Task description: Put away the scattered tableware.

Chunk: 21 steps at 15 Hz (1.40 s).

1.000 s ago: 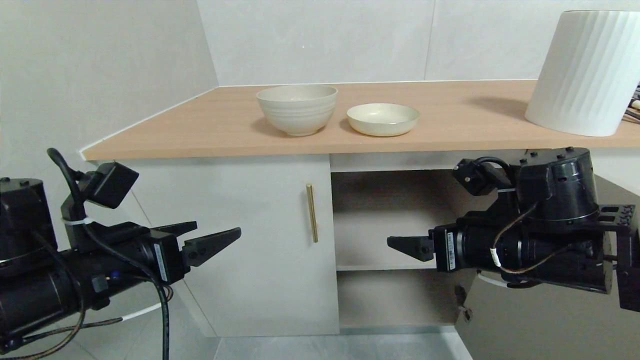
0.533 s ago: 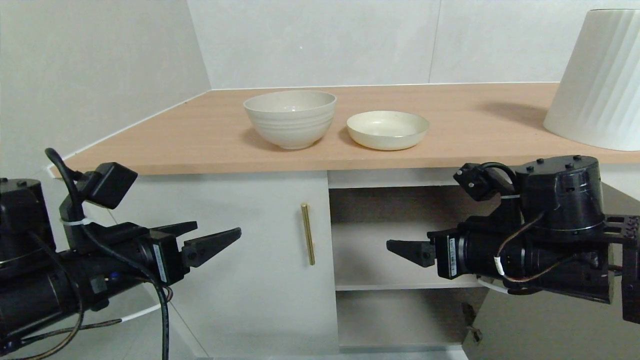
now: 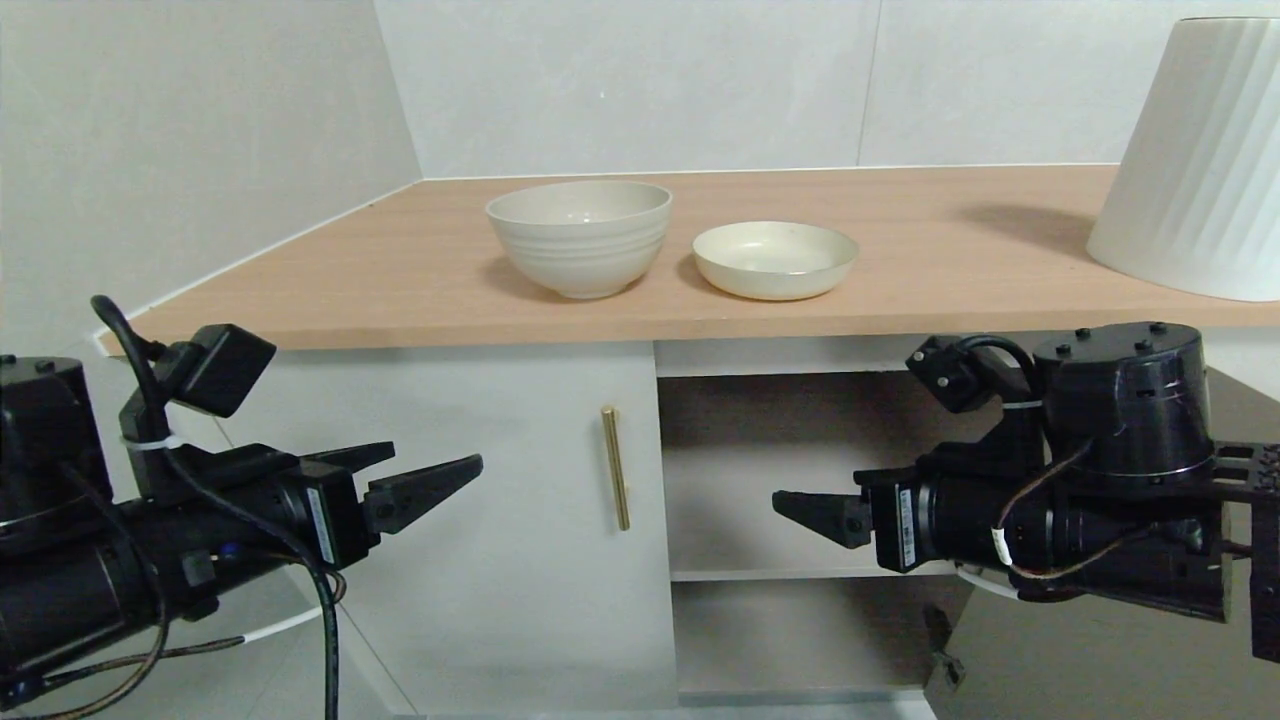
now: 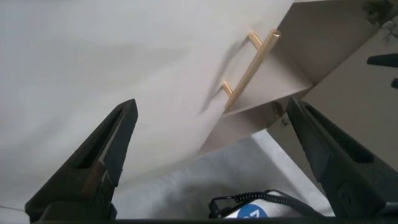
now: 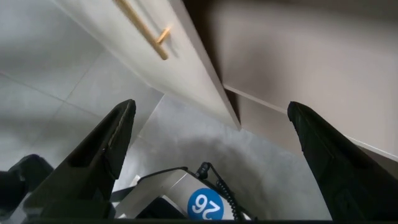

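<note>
A deep cream bowl (image 3: 578, 236) and a shallow cream dish (image 3: 775, 259) stand side by side on the wooden countertop (image 3: 400, 290), near its front edge. Both arms hang below the counter, in front of the cabinet. My left gripper (image 3: 435, 465) is open and empty before the closed left door; in the left wrist view its fingers (image 4: 106, 149) stand wide apart. My right gripper (image 3: 800, 505) is open and empty too, level with the open right compartment (image 3: 760, 470); its fingers (image 5: 99, 155) spread wide in the right wrist view.
The closed left door carries a brass handle (image 3: 615, 467) (image 4: 249, 62). A shelf (image 3: 760, 575) divides the open compartment, and its door (image 3: 1100, 650) stands swung out behind the right arm. A tall white ribbed container (image 3: 1200, 160) stands at the counter's right. Walls close the left corner.
The head camera shifted early on, so the counter sits lower and nearer in the picture. Since then the right arm has sunk slightly. The left arm, bowl and dish are unchanged.
</note>
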Available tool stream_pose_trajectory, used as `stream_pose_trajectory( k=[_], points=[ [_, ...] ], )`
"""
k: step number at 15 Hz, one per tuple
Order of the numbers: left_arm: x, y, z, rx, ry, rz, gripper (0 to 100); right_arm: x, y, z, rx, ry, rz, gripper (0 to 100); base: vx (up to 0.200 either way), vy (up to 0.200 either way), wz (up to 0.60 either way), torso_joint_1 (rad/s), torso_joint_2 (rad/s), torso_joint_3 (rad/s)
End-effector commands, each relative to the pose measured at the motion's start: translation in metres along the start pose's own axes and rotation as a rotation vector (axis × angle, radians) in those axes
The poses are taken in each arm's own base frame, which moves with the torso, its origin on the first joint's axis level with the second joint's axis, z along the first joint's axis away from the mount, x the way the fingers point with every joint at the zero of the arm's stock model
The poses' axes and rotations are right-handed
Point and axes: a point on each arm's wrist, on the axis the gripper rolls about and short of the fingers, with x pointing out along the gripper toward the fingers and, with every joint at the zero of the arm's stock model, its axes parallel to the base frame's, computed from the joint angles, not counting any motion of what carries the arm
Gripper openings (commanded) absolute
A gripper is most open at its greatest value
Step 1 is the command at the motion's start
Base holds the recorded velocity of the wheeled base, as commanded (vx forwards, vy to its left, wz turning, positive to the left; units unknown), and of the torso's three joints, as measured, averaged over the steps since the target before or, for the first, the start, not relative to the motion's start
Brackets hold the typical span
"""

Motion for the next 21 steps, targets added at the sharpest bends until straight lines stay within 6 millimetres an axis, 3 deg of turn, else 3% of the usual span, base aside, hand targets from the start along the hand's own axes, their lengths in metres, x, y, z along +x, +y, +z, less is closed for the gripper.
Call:
stream_pose_trajectory(
  k=[1, 7, 13, 21],
  points=[
    [-0.001, 0.000, 0.001, 0.000, -0.007, -0.001, 100, -0.003, 0.003, 0.001, -0.006, -0.007, 0.010, 100, 0.000, 0.000, 0.00, 0.000, 0.00, 0.000],
    [-0.002, -0.001, 0.001, 0.002, -0.008, -0.005, 100, -0.003, 0.003, 0.000, -0.011, -0.004, 0.010, 100, 0.000, 0.000, 0.00, 0.050, -0.15, -0.153],
    [-0.009, -0.004, 0.006, 0.010, -0.036, -0.009, 100, -0.001, 0.003, -0.001, -0.009, 0.003, 0.013, 100, 0.000, 0.000, 0.00, 0.146, -0.49, -0.297],
    [0.006, -0.003, 0.025, -0.072, -0.062, -0.012, 100, 0.006, 0.002, -0.003, -0.011, -0.005, 0.015, 100, 0.000, 0.000, 0.00, 0.140, -0.37, -0.220]
  ],
)
